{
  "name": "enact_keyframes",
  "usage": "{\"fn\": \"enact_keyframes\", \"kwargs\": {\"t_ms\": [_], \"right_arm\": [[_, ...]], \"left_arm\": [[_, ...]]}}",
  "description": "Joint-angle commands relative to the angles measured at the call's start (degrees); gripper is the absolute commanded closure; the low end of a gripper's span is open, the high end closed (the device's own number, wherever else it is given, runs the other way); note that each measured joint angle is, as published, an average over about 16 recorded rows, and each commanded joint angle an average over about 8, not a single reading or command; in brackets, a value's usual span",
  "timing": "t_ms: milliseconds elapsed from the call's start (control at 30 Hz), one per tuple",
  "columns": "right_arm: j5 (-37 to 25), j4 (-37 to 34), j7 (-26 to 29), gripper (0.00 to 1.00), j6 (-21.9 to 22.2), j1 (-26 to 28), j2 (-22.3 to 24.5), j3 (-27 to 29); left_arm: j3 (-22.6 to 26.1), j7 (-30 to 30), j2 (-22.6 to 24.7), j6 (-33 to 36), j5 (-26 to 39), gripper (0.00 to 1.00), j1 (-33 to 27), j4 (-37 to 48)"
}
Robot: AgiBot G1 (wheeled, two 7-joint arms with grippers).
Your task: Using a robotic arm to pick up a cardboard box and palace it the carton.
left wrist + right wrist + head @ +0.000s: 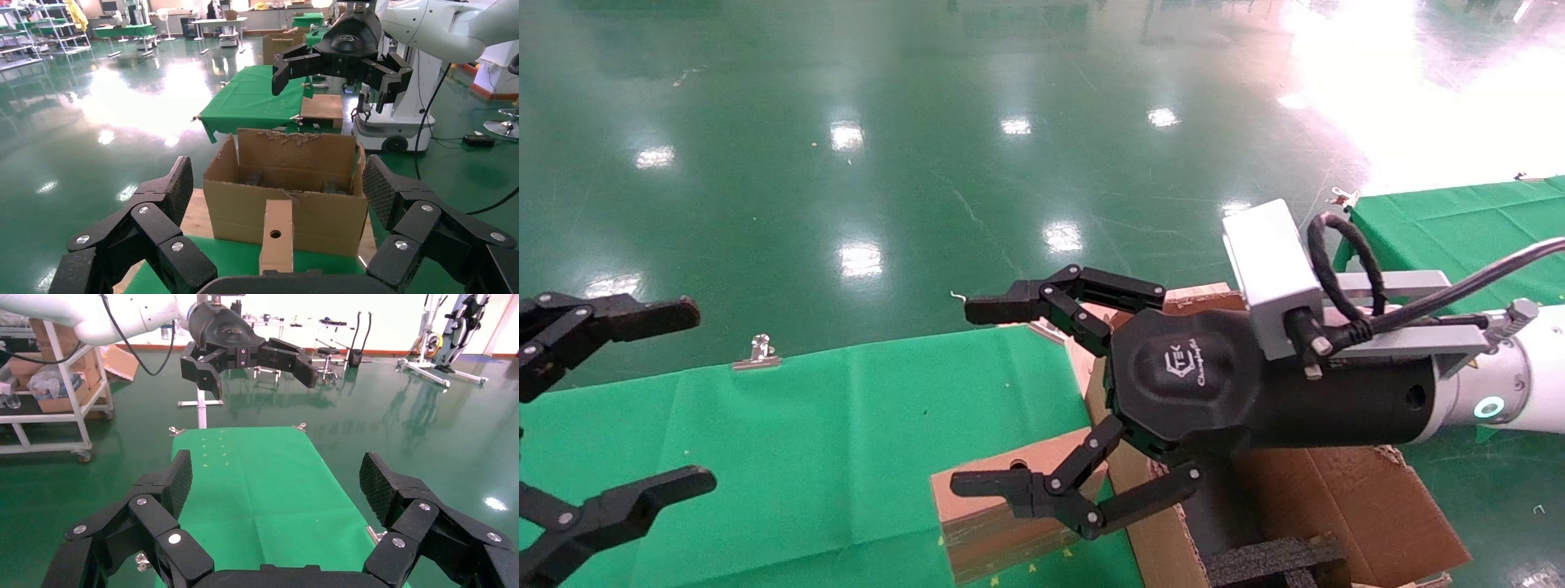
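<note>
The small brown cardboard box (pixel 997 510) stands on the green table (pixel 829 457), its narrow holed face upward; it also shows in the left wrist view (pixel 276 236). The large ragged-flapped carton (pixel 1344 498) sits just beyond the box, with black foam (pixel 1271 563) inside; it also shows in the left wrist view (pixel 287 202). My right gripper (pixel 981 396), on the white and silver arm, is open and empty, raised above the box. My left gripper (pixel 691 396) is open and empty over the table's left end, facing the box.
A metal clip (pixel 758 353) holds the cloth at the table's far edge. A second green table (pixel 1459 220) stands at the right. The carton rests on a wooden board (pixel 194 215). Glossy green floor lies beyond. A white robot base (pixel 392 131) stands behind the carton.
</note>
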Motion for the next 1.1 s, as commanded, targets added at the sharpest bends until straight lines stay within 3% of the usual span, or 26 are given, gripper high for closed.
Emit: {"fn": "enact_keyframes", "kwargs": {"t_ms": [33,400,433,667,700,933,1100], "right_arm": [[0.0,0.0,0.0,0.0,0.0,0.0,0.0,0.0],[0.0,0.0,0.0,0.0,0.0,0.0,0.0,0.0],[0.0,0.0,0.0,0.0,0.0,0.0,0.0,0.0],[0.0,0.0,0.0,0.0,0.0,0.0,0.0,0.0],[0.0,0.0,0.0,0.0,0.0,0.0,0.0,0.0],[-0.4,0.0,0.0,0.0,-0.1,0.1,0.0,-0.1],[-4.8,0.1,1.2,0.0,-0.6,2.6,0.1,-2.2]], "left_arm": [[0.0,0.0,0.0,0.0,0.0,0.0,0.0,0.0],[0.0,0.0,0.0,0.0,0.0,0.0,0.0,0.0],[0.0,0.0,0.0,0.0,0.0,0.07,0.0,0.0],[0.0,0.0,0.0,0.0,0.0,0.94,0.0,0.0],[0.0,0.0,0.0,0.0,0.0,1.0,0.0,0.0],[0.0,0.0,0.0,0.0,0.0,1.0,0.0,0.0],[0.0,0.0,0.0,0.0,0.0,1.0,0.0,0.0]]}}
